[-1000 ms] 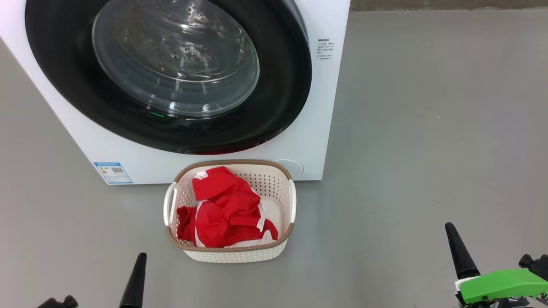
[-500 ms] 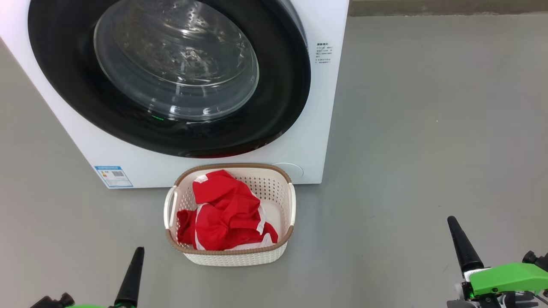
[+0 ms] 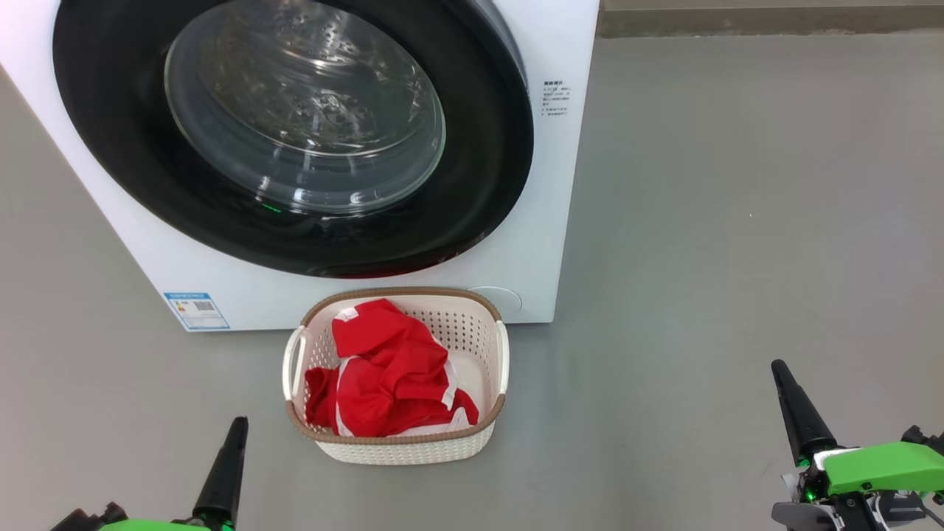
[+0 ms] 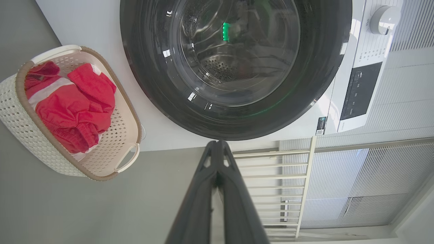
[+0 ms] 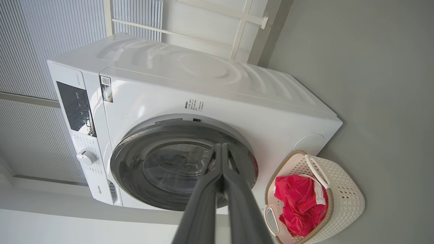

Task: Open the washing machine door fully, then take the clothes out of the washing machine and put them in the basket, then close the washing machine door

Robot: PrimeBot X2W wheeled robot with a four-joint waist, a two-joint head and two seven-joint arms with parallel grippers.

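Observation:
The white washing machine [image 3: 546,184] stands ahead with its round black-rimmed door [image 3: 487,184] lying flat against the front, the steel drum dim behind the glass. The cream basket [image 3: 413,446] sits on the floor just before it and holds red clothes [image 3: 387,372] with white trim. My left gripper [image 3: 236,428] is at the lower left, shut and empty, left of the basket. My right gripper [image 3: 778,369] is at the lower right, shut and empty, well right of the basket. Both wrist views show the door [image 4: 142,84] [image 5: 132,159], the basket [image 4: 20,112] [image 5: 349,200] and fingers pressed together.
Grey floor [image 3: 737,221] spreads wide to the right of the machine. A blue label [image 3: 196,310] marks the machine's lower left corner. The control panel and knob [image 4: 383,15] lie beside the door. A white rail frame [image 4: 305,176] and ribbed wall stand behind the machine.
The head view has shifted slightly, so the machine and basket sit a bit lower. My right gripper's tip rose a little in the picture; both stayed shut.

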